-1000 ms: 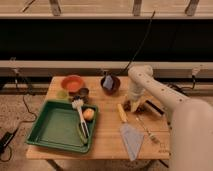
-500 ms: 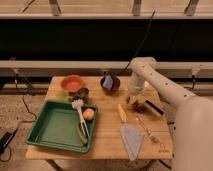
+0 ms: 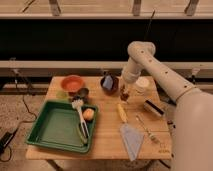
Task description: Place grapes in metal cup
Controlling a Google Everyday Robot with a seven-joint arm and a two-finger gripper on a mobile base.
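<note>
Grapes (image 3: 123, 96), a small lumpy bunch of dark reddish-purple berries, are being pinched by the white arm's two-finger gripper (image 3: 123, 93). They are being held well above the wooden table (image 3: 107, 145), between the dark brown bowl (image 3: 109, 86) and the white cup (image 3: 142, 84). The small round dark grey metal cup (image 3: 82, 93) is being left standing well apart, on the far side of the brown bowl, near the small light-green cup (image 3: 62, 94) and the orange bowl (image 3: 72, 82). A yellow banana (image 3: 121, 112) is lying near the gripper, toward the table's front edge.
</note>
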